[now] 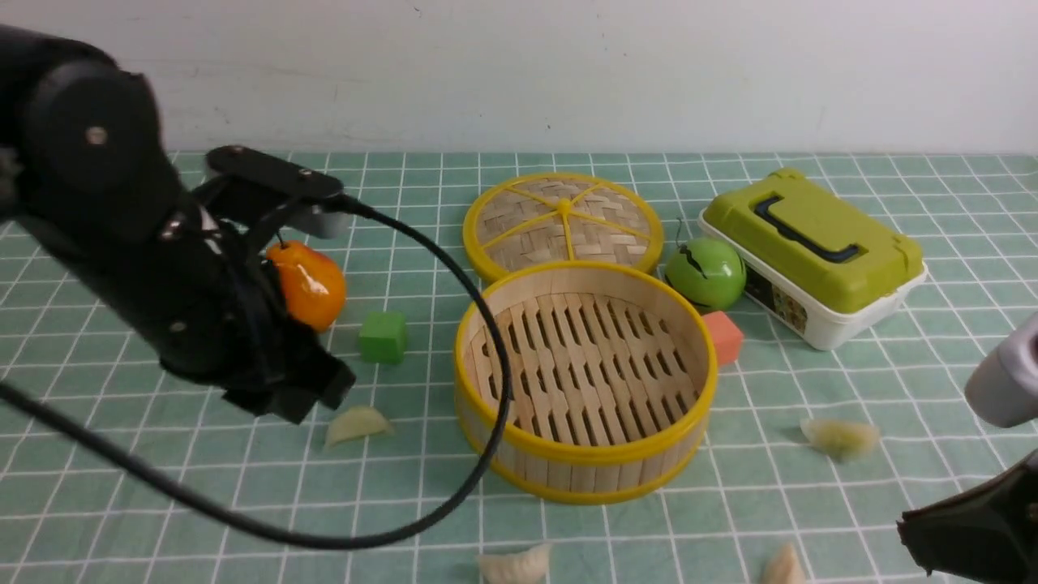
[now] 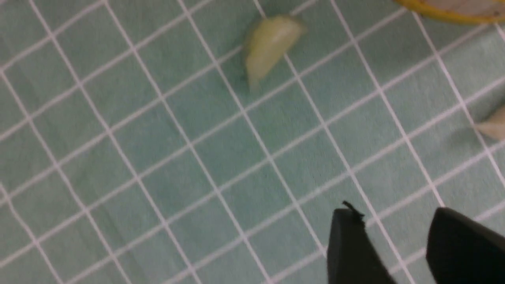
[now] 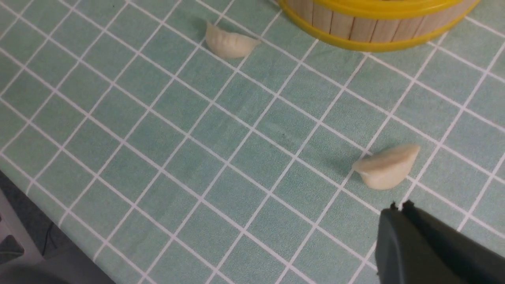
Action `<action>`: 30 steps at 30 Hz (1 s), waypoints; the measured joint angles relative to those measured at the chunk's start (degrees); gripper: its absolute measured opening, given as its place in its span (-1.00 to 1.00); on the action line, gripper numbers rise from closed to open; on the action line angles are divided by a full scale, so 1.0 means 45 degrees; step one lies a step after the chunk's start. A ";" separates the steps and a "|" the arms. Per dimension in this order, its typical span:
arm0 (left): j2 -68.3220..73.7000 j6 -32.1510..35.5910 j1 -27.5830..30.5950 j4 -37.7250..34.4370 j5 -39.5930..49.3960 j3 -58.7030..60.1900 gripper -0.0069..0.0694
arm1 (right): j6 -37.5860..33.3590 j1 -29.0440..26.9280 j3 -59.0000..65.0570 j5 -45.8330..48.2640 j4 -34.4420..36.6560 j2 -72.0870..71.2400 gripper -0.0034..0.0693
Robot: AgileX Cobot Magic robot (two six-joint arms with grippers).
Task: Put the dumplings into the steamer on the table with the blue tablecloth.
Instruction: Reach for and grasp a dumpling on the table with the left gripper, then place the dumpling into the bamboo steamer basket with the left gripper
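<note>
The empty bamboo steamer (image 1: pixel 584 474) stands mid-table on the teal gridded cloth (image 1: pixel 162 527). Several pale dumplings lie around it on the cloth: one to its left (image 1: pixel 357 425), one to its right (image 1: pixel 841 438), and two at the front edge (image 1: pixel 515 565) (image 1: pixel 785 568). My left gripper (image 2: pixel 394 221) hangs open above bare cloth with nothing between its fingers. The left dumpling (image 2: pixel 268 47) lies a few squares ahead of it. My right gripper (image 3: pixel 400 207) is shut and empty, its tips high above the table, well away from the front right dumpling (image 3: pixel 388 167). The other front dumpling (image 3: pixel 229 41) lies near the steamer wall (image 3: pixel 375 23).
Behind the steamer are its woven lid (image 1: pixel 562 223), a green ball (image 1: pixel 704 272), a green-lidded box (image 1: pixel 811 251) and an orange cube (image 1: pixel 724 337). A green cube (image 1: pixel 383 337) and an orange fruit (image 1: pixel 308 284) sit left. A black cable (image 1: pixel 486 405) loops across the steamer's left side.
</note>
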 joint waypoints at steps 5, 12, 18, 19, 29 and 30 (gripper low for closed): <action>0.2067 0.0840 0.0000 0.0718 -0.2226 -0.0263 0.53 | 0.0000 0.0000 0.0000 0.0055 -0.0039 0.0000 -0.94; 0.4428 0.1630 0.0000 0.1443 -0.4119 -0.0290 0.67 | 0.0000 0.0000 0.0000 0.0161 -0.0321 0.0000 -0.94; 0.5368 0.0803 0.0000 0.1521 -0.4318 -0.0290 0.48 | 0.0000 0.0000 0.0000 0.0351 -0.0522 0.0000 -0.93; 0.5478 0.0330 0.0000 0.1624 -0.4348 -0.0290 0.37 | 0.0000 0.0000 0.0000 0.0356 -0.0522 0.0000 -0.92; 0.5549 -0.2769 0.0000 0.2156 -0.4464 -0.0354 -0.38 | 0.0000 0.0000 0.0000 0.0366 -0.0532 0.0000 -0.92; 0.5549 -0.2975 0.0000 0.2207 -0.4418 -0.0380 -0.38 | 0.0000 0.0000 0.0000 0.0379 -0.0532 0.0000 -0.91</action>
